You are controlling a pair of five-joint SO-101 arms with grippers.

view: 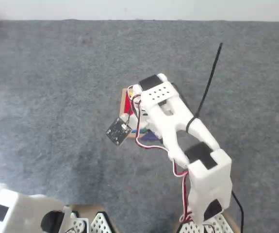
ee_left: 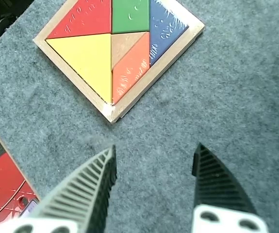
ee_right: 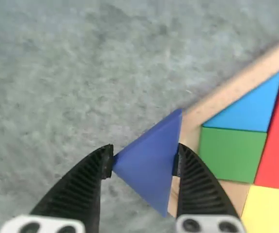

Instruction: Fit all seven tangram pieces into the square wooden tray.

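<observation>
right wrist view: right gripper (ee_right: 144,155) grasps dark-blue triangle (ee_right: 151,167); next, seat it in the last gap (ee_left: 126,44) of the square wooden tray (ee_right: 226,95); left gripper (ee_left: 155,149) spread.

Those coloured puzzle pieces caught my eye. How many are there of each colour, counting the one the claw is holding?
red piece: 1
yellow piece: 1
green piece: 1
orange piece: 1
wood-coloured piece: 1
light blue piece: 1
dark blue piece, held by the right gripper: 1
Total: 7, six of them in the wooden tray
</observation>
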